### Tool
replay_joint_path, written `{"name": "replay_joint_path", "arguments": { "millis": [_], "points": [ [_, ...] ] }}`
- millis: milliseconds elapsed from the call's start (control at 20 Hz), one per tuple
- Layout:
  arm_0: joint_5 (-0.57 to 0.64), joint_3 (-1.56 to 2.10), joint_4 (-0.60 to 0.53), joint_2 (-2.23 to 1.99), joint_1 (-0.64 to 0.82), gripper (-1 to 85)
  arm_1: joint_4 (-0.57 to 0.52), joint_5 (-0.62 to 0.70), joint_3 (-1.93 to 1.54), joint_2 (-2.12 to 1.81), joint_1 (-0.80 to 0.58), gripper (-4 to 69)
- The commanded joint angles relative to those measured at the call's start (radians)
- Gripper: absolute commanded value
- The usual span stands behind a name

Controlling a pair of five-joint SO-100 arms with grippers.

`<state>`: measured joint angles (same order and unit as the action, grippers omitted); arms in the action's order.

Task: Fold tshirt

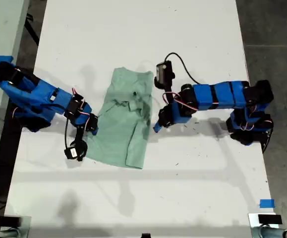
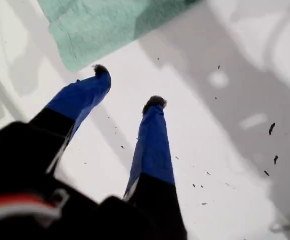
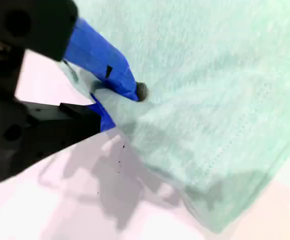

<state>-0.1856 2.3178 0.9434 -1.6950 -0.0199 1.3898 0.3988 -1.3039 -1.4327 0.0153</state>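
Pale mint-green cloth tshirt [image 1: 125, 118] is lying partly folded mid white table [image 1: 133, 198] in ext. view, you're seeing an arm each side. 1st wrist view: my first gripper [image 2: 129, 87] is hanging apart, empty, just off shirt's edge. 2nd wrist view: my second gripper [image 3: 119, 107] is pinching shirt's edge.

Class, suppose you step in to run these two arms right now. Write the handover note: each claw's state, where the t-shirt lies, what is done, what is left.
My first claw: open, empty, over bare table just off the t-shirt's edge, at the exterior view's right.
My second claw: at the shirt's edge on the exterior view's left, one finger on top of the cloth, the other at table level; whether it grips the edge cannot be told.
T-shirt: mid-table, already folded into a narrow, rumpled strip running up and down the exterior view.
Done: apparently the side folds.
Left: probably smooth the wrinkles and fold the strip end to end.
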Motion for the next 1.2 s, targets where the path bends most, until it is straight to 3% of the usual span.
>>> {"name": "replay_joint_path", "arguments": {
  "millis": [0,150,450,650,750,850,950,1150],
  "points": [
    [-0.055,-0.129,0.169,-0.058,-0.014,0.1,-0.028,-0.012,0.003,-0.092,0.023,17.9],
    [-0.078,-0.288,0.305,-0.055,-0.023,0.1,-0.034,-0.018,-0.003,-0.095,0.028,17.7],
    [-0.028,-0.617,0.310,0.227,-0.023,0.1,-0.049,-0.034,-0.012,-0.095,0.043,17.5],
    [0.034,-1.215,0.541,0.661,-0.021,0.1,-0.052,-0.048,-0.015,-0.101,0.055,17.3],
    [0.043,-1.325,0.532,0.729,-0.021,1.3,-0.058,-0.057,-0.031,-0.110,0.061,17.1],
    [0.074,-1.325,0.468,0.723,-0.028,11.2,-0.077,-0.067,-0.060,-0.130,0.067,17.1],
    [0.104,-1.325,0.420,0.703,-0.037,28.9,-0.101,-0.074,-0.092,-0.149,0.072,17.0],
    [0.097,-1.325,0.433,0.640,-0.049,33.3,-0.121,-0.081,-0.120,-0.170,0.078,16.7]
  ]
}}
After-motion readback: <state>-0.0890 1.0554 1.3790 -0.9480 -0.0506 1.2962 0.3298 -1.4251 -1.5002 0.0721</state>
